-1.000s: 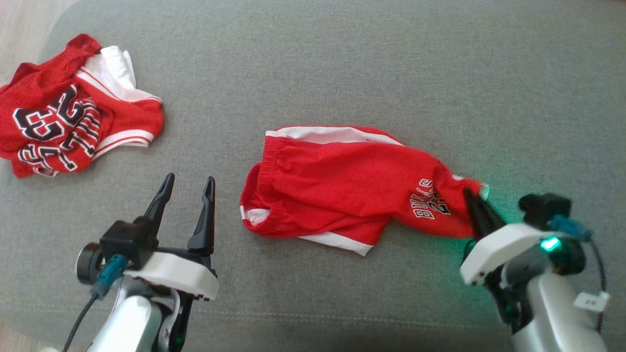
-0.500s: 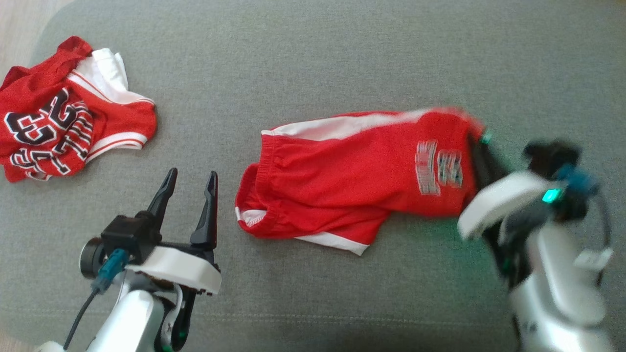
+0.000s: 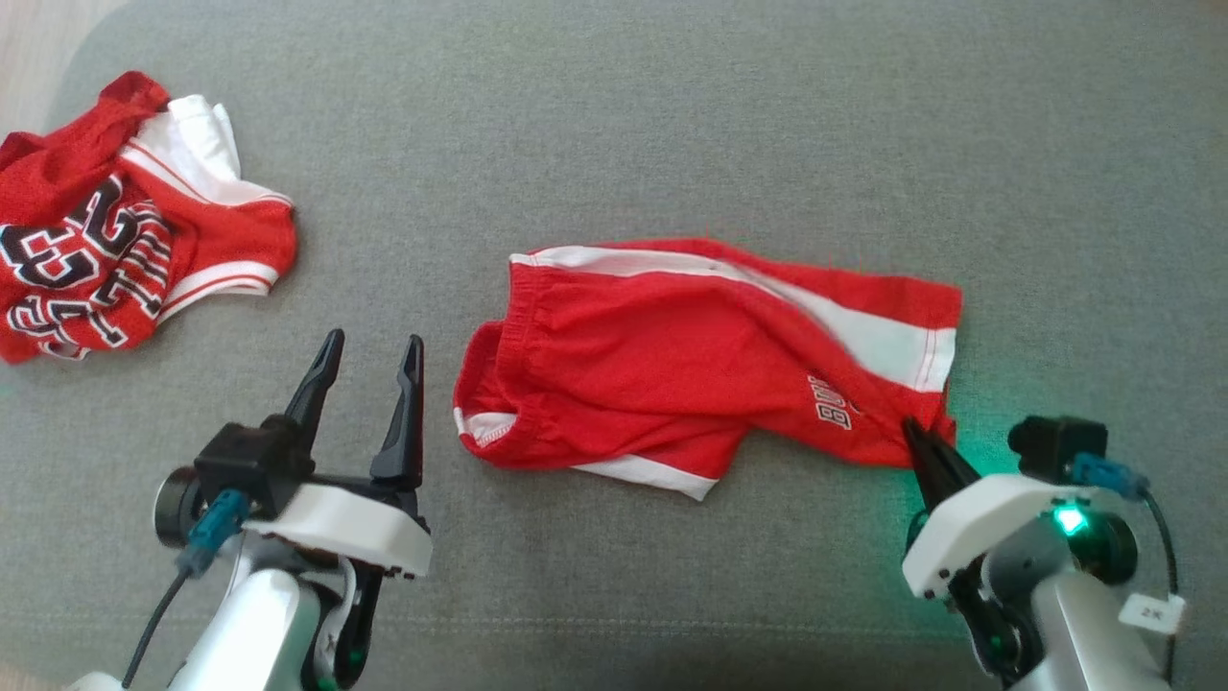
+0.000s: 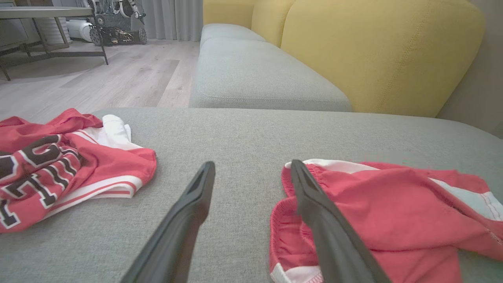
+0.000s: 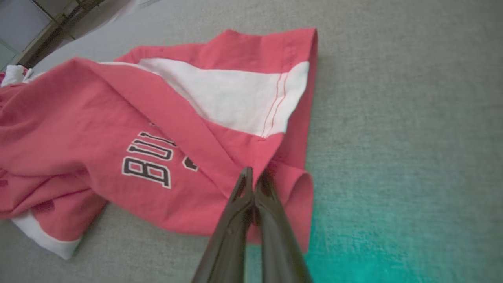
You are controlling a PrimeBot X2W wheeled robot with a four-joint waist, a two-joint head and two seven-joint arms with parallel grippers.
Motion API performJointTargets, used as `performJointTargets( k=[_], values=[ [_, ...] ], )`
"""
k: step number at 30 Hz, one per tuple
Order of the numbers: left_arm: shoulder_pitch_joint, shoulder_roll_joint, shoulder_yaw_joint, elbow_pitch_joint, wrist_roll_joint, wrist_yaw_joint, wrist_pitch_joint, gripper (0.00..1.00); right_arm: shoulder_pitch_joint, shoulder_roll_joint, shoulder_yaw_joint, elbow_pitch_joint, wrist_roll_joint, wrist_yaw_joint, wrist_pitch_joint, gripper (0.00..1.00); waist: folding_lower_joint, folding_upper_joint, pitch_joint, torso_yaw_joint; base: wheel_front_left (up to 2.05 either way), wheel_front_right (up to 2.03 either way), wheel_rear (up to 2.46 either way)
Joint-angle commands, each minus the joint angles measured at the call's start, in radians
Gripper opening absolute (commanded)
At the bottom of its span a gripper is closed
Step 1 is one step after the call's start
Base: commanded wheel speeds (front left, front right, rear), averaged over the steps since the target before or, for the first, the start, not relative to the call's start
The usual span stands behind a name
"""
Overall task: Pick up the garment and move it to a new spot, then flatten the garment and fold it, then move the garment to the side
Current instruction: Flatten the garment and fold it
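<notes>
- Pinching the red shorts [image 3: 652, 365] by a leg hem, the right gripper [image 3: 911, 427] is clamping tight.
- The left gripper [image 3: 374, 341] is hovering open beside the waistband [image 3: 523, 326].
- They are lying wrinkly on the grey cushion [image 3: 672, 125], not folded yet.

Seat cushion [image 3: 672, 115]: under everything; both garments lie on it.
Shorts [image 3: 672, 365]: middle of the cushion, waistband to the left, leg ends to the right.
Jersey [image 3: 115, 250]: far left of the cushion, well apart from the shorts.
Left gripper [image 3: 374, 339]: between jersey and shorts, just beside the waistband.
Right gripper [image 3: 911, 427]: at the shorts' near right corner, tips on the cloth.
Floor [image 4: 98, 78]: beyond the cushion's far left corner.
Backrest [image 4: 377, 51]: beyond the cushion's far edge.
</notes>
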Motion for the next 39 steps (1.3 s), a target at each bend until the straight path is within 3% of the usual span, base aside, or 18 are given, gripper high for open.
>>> performJointTargets(
  k=[1,2,3,8,15,24,39],
  values=[
    [-0.039,0.022,0.041,-0.028,-0.002,0.004,-0.010,1.00,0.009,0.001,0.015,-0.033,-0.005,-0.001,0.003,0.00,0.0000,0.0000,-0.004,0.000,0.00,0.00,0.00],
    [-0.038,0.022,0.040,-0.026,-0.002,0.004,-0.010,1.00,0.014,0.001,0.010,-0.039,-0.005,-0.001,-0.007,0.27,0.0000,0.0000,-0.008,0.000,0.00,0.00,0.00],
    [-0.036,0.022,0.039,-0.024,-0.003,0.004,-0.010,1.00,0.019,0.001,0.006,-0.044,-0.008,-0.001,-0.019,1.00,0.0000,0.0000,-0.013,-0.001,0.00,0.00,0.00],
    [-0.021,0.022,0.037,-0.015,-0.008,0.008,-0.010,1.00,0.046,0.001,-0.030,-0.106,0.004,-0.001,-0.110,1.00,0.0000,0.0000,-0.047,-0.002,0.00,0.00,0.00],
    [0.009,0.036,0.043,-0.019,-0.015,0.024,0.000,1.00,0.050,0.001,-0.062,-0.257,-0.105,-0.001,-0.198,1.00,0.0000,0.0000,-0.096,-0.013,0.00,0.00,0.00],
    [0.048,0.060,0.041,-0.039,-0.016,0.040,0.026,1.00,0.101,0.001,-0.017,-0.357,-0.136,-0.001,-0.172,1.00,0.0000,0.0000,-0.149,-0.019,0.00,0.00,0.00],
    [0.058,0.073,0.034,-0.055,-0.025,0.048,0.046,1.00,0.133,0.001,-0.020,-0.378,-0.108,-0.001,-0.154,1.00,0.0000,0.0000,-0.154,-0.014,0.00,0.00,0.00]
  ],
)
